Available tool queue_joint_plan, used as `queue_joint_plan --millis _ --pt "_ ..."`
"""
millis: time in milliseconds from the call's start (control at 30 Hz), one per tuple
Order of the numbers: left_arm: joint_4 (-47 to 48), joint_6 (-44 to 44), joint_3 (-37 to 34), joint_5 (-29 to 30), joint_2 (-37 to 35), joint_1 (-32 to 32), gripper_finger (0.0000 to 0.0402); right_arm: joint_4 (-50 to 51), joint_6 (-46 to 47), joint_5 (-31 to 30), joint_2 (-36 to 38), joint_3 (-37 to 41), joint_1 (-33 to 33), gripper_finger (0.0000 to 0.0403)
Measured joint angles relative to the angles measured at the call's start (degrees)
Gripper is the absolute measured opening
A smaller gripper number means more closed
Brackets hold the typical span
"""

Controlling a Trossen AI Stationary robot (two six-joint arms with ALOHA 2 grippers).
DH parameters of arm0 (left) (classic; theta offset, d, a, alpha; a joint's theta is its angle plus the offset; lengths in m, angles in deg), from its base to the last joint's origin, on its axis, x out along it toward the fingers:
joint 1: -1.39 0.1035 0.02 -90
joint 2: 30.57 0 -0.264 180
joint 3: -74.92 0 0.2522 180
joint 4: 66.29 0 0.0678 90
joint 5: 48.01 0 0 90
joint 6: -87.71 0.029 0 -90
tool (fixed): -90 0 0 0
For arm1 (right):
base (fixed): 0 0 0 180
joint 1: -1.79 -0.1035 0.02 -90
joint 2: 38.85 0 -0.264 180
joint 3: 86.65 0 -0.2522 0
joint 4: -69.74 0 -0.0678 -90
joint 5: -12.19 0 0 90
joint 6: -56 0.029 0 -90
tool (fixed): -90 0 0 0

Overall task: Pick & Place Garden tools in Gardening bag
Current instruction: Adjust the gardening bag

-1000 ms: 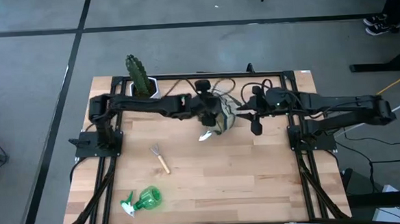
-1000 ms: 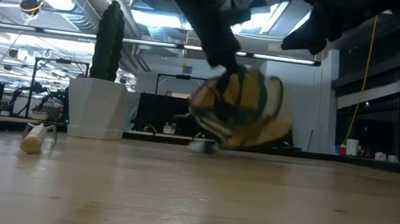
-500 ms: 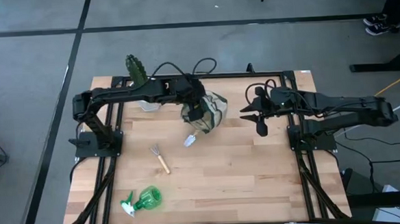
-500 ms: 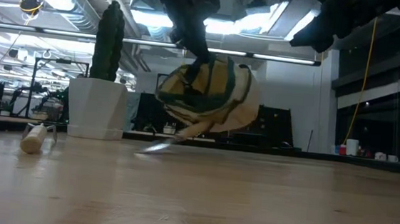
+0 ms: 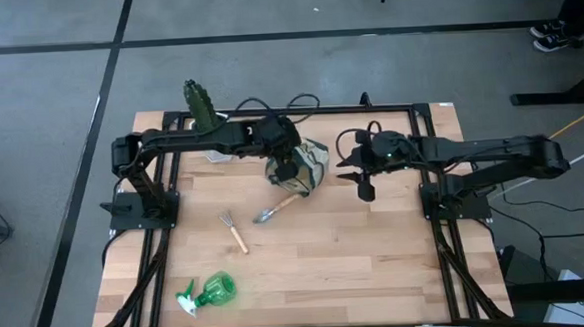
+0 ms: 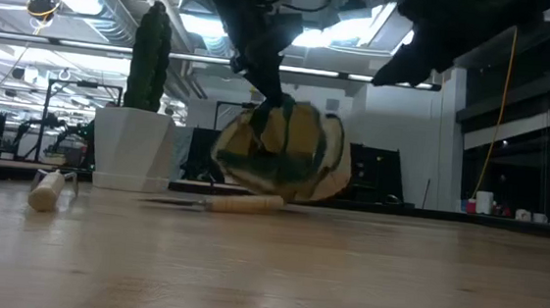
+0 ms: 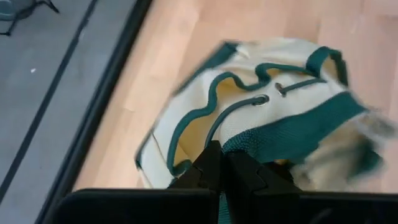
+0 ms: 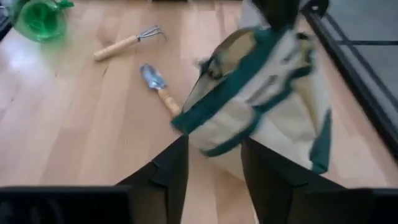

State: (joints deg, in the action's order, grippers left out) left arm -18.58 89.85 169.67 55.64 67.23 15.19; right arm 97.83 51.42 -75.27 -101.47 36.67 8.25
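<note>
High view: left gripper pinches gardening bag strap, trowel beside

On the tabletop we see the bag near the far middle, hanging from the left gripper, whose fingers are closed on its strap. The trowel lies just in front of the bag, toward the left. The rake lies further left of the trowel. The bottle lies near the front left. The cactus stands at the far left corner. The right gripper hovers to the right of the bag, apart from it.
</note>
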Motion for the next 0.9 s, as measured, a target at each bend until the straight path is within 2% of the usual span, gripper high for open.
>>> queue_joint_plan --millis 167,333,467,633,733,800,900 --pt "-1.7 -1.4 0.0 0.3 0.1 0.2 0.0003 -6.3 -3.2 3.4 -4.6 0.0 0.0 0.0203" --pt "-2.2 -1.4 0.0 0.3 0.1 0.3 0.0003 -7.8 -22.9 3.6 -8.5 0.0 -1.9 0.0230" --pt "-2.4 -1.5 0.0 0.3 0.1 0.3 0.0003 -11.1 -34.0 2.4 -11.2 0.0 -4.6 0.0227" --pt "-2.4 -1.5 0.0 0.2 0.1 0.5 0.0003 -17.0 -42.4 -5.1 -13.7 0.0 -8.3 0.0209" --pt "-2.4 -1.6 0.0 0.2 0.1 0.8 0.0003 -18.6 -45.6 -7.5 -15.0 0.0 -9.1 0.0198" --pt "-2.4 -1.6 0.2 -0.6 0.1 1.0 0.0003 -16.6 -45.8 -9.1 -16.2 -1.8 -9.2 0.0190" --pt "-2.5 -2.0 0.2 -2.5 0.1 1.4 0.0003 -8.2 -44.9 -10.9 -19.0 -7.6 -8.9 0.0181"
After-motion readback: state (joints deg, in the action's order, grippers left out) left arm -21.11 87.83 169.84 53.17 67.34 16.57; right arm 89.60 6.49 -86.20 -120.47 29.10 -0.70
